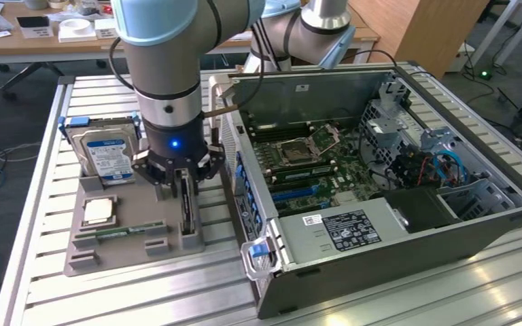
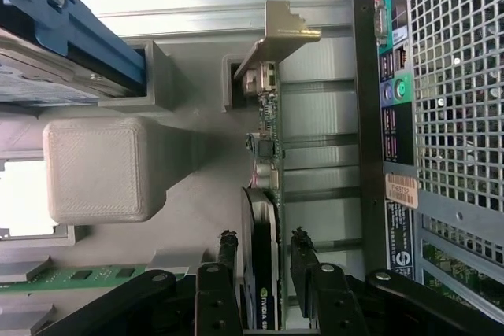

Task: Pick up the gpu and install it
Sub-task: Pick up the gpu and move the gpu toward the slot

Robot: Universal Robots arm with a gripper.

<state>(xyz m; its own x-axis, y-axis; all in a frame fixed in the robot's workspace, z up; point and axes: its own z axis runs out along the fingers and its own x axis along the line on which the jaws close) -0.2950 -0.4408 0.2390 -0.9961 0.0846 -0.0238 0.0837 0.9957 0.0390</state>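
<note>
The gpu [image 1: 187,210] stands on edge in a slot of the grey holder tray [image 1: 134,255], its silver bracket [image 2: 279,33] at the far end. In the wrist view the gpu [image 2: 264,186] shows a black face and a thin green board edge. My gripper [image 1: 181,178] hangs straight over it, lowered so that the fingers straddle the card. The gripper [image 2: 264,245] is open: one black fingertip [image 2: 228,245] is on each side of the card, and a narrow gap shows between pad and card.
The open computer case [image 1: 478,204] lies just beside the tray on the exterior view's right, its rear port panel [image 2: 394,100] close to the card. A hard drive [image 1: 107,153] in a blue carrier, a CPU [image 1: 98,212] and a RAM stick [image 1: 120,232] share the tray.
</note>
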